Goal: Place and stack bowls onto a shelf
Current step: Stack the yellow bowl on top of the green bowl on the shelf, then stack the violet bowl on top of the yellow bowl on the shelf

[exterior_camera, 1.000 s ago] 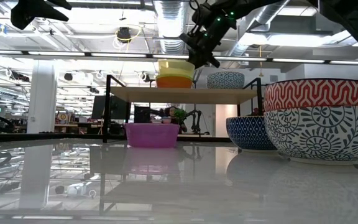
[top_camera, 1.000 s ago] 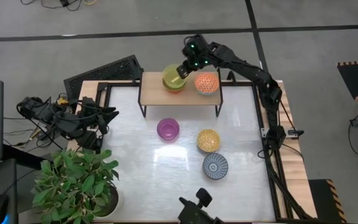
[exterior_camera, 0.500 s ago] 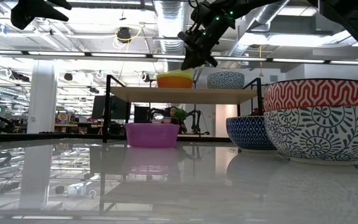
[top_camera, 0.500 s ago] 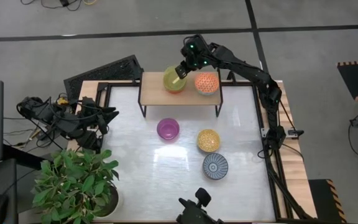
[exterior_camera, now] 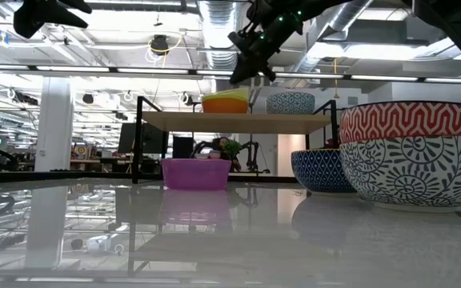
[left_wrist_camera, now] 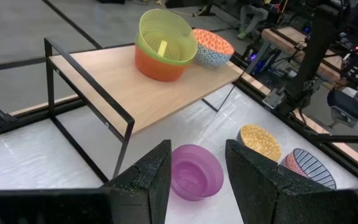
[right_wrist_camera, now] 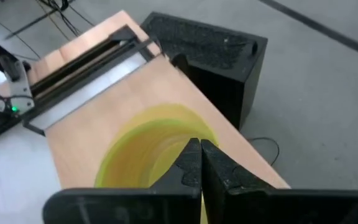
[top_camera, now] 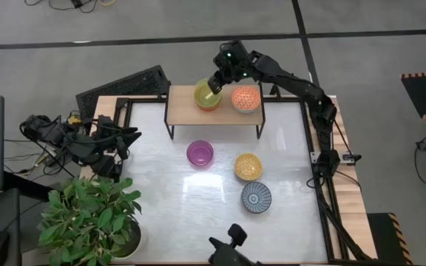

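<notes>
Right gripper (top_camera: 214, 83) hovered, fingers together and empty, above yellow bowl (top_camera: 206, 94) nested in orange one on the shelf (top_camera: 191, 115); likely light, rigid, slick; best pinched by rim.

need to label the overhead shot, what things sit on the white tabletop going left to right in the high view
plant → magenta bowl → yellow patterned bowl → blue-grey lined bowl
</notes>
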`<state>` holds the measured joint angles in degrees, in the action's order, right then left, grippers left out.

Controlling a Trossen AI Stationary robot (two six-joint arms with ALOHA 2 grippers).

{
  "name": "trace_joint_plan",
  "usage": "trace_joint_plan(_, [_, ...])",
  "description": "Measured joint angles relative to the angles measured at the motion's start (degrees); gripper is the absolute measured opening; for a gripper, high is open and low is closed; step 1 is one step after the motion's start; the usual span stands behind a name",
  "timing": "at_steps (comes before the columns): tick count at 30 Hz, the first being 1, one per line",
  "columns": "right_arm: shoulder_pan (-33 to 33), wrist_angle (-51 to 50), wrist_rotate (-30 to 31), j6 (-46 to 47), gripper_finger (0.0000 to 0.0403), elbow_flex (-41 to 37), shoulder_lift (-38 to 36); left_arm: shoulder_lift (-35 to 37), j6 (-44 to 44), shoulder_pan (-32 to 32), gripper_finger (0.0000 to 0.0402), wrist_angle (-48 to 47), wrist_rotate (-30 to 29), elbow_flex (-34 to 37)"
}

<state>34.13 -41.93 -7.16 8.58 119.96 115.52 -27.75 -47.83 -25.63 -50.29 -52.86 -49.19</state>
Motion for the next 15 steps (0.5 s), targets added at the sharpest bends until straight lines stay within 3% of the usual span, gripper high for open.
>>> trace_joint_plan(7, [1.01, -1.69, -0.05, 1.90, 0.0045, -4.59, 0.02, 0.00, 0.00, 0.00, 0.0135, -0.32, -0.02, 0.00])
trace_joint_plan(15, [0.19, 1.63, -0.52, 1.54, 0.0029, -6.20, -1.04, 0.00, 0.01, 0.02, 0.0135, -0.31, -0.04, 0.00])
